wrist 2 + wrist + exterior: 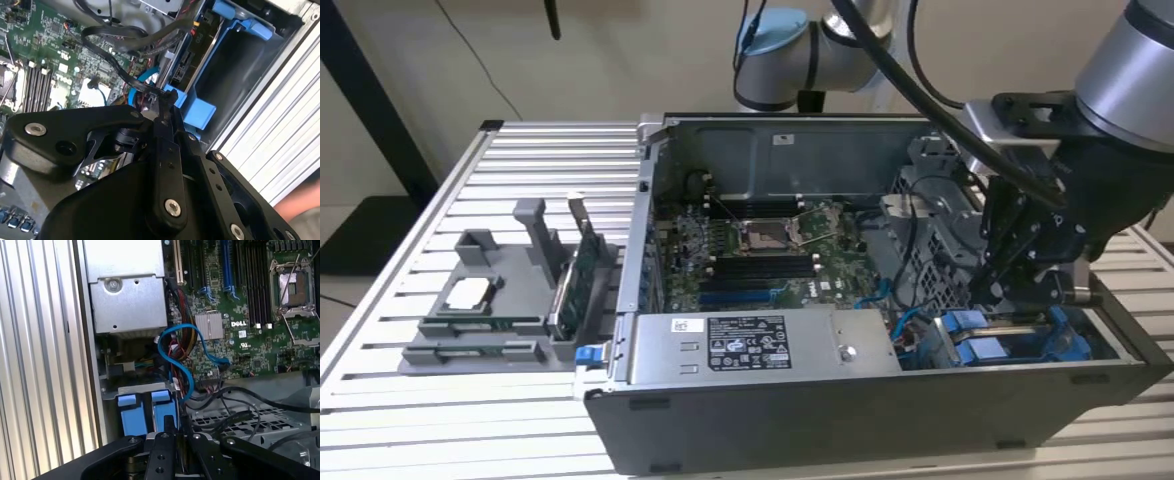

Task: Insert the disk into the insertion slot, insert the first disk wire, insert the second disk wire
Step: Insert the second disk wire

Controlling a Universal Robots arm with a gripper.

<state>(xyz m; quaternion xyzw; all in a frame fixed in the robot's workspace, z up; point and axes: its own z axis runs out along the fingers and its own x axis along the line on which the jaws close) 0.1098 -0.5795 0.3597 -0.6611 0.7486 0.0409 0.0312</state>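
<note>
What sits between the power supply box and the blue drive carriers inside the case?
In the first wrist view, a looping blue cable and a bundle of coloured wires lie between the power supply and the blue carriers.

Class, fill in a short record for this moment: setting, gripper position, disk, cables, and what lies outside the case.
setting: open computer case on a slatted table
gripper: down inside the case, at the blue carrier
disk: seated in the carrier
cables: black wire at the fingertips; blue cable looped above the motherboard
outside: grey parts holder
</note>
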